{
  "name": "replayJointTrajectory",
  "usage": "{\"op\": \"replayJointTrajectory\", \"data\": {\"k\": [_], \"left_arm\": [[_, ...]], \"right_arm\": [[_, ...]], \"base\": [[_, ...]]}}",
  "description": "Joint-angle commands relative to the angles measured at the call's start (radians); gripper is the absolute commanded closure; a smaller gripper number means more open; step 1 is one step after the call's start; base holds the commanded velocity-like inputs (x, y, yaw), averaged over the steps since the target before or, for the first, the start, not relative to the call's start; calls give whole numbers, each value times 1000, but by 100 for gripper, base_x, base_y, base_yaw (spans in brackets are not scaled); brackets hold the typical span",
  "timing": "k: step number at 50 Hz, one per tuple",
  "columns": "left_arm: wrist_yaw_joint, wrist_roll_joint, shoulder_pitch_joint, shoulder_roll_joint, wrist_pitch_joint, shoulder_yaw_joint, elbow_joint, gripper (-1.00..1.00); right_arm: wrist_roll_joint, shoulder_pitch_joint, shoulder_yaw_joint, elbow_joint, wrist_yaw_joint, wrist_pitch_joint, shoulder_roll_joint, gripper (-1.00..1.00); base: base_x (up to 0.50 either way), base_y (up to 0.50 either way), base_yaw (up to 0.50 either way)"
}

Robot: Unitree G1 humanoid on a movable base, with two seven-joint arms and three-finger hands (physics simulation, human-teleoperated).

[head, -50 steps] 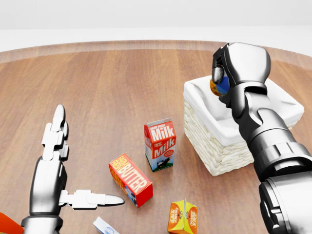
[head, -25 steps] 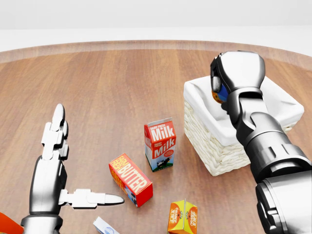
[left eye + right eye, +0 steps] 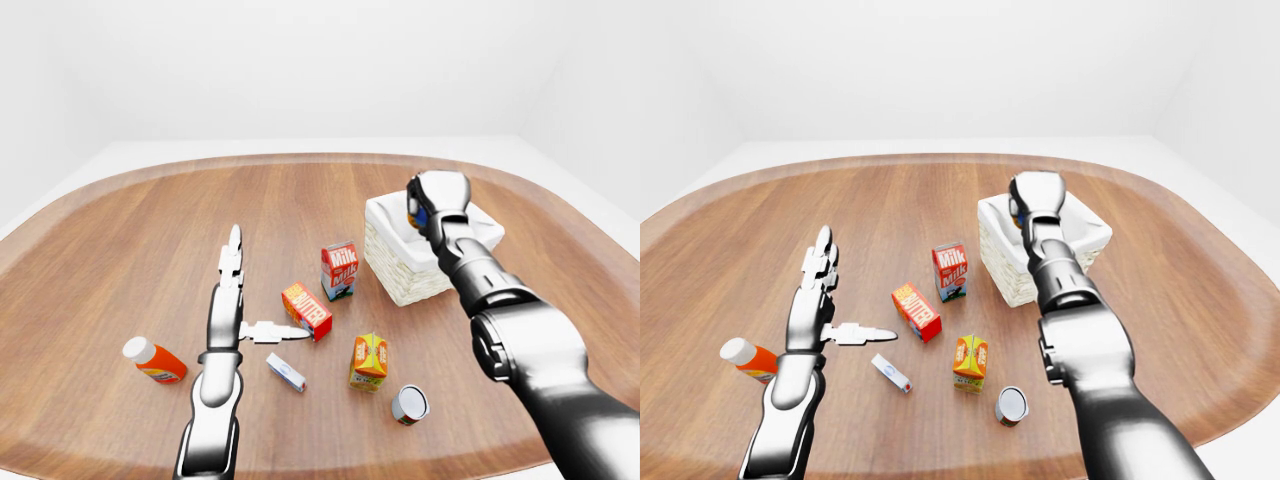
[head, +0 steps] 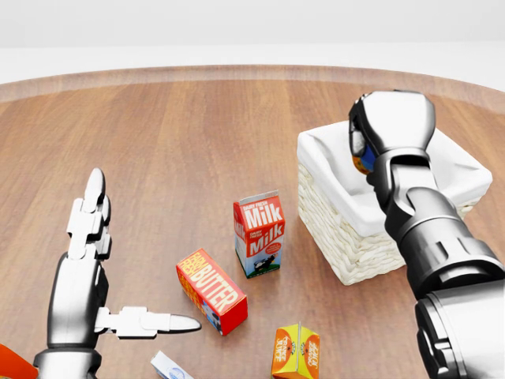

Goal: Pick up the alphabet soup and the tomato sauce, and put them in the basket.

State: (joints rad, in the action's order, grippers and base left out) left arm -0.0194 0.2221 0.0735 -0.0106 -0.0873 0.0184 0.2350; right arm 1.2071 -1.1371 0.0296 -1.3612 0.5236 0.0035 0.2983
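My right hand is shut on a blue and orange can, which I take for the alphabet soup. It hangs over the white-lined wicker basket at the right of the head view. The fingers and wrist hide most of the can. A second can, grey-topped, stands near the table's bottom edge in the left-eye view, below the basket. Its label is too small to read. My left hand is open, fingers spread flat above the wood at the lower left, holding nothing.
A milk carton stands left of the basket. Below it lie a red butter box, an orange juice carton and a small white box. An orange bottle with a white cap lies left of my left arm.
My right hand has turned and shifted slightly down and right over the basket with the can, which now shows less. The left hand has not moved.
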Motion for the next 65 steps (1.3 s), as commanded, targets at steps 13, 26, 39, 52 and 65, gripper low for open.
{"op": "replayJointTrajectory", "data": {"k": [13,26,39,52,65], "left_arm": [[1,3,0,-1,0,-1,2,-100],[1,2,0,0,0,-1,2,-100],[1,2,0,0,0,-1,2,-100],[1,2,0,-1,0,-1,2,-100],[0,3,0,0,0,-1,2,-100]], "right_arm": [[-7,-14,0,12,0,16,2,-100],[-7,-19,0,12,0,17,3,-100],[-67,-34,-27,19,0,-24,11,-100],[-159,-40,-45,25,0,-57,9,-100],[-373,-18,-92,34,0,-91,3,-100]], "base": [[0,0,0],[0,0,0],[0,0,0],[0,0,0],[0,0,0]]}}
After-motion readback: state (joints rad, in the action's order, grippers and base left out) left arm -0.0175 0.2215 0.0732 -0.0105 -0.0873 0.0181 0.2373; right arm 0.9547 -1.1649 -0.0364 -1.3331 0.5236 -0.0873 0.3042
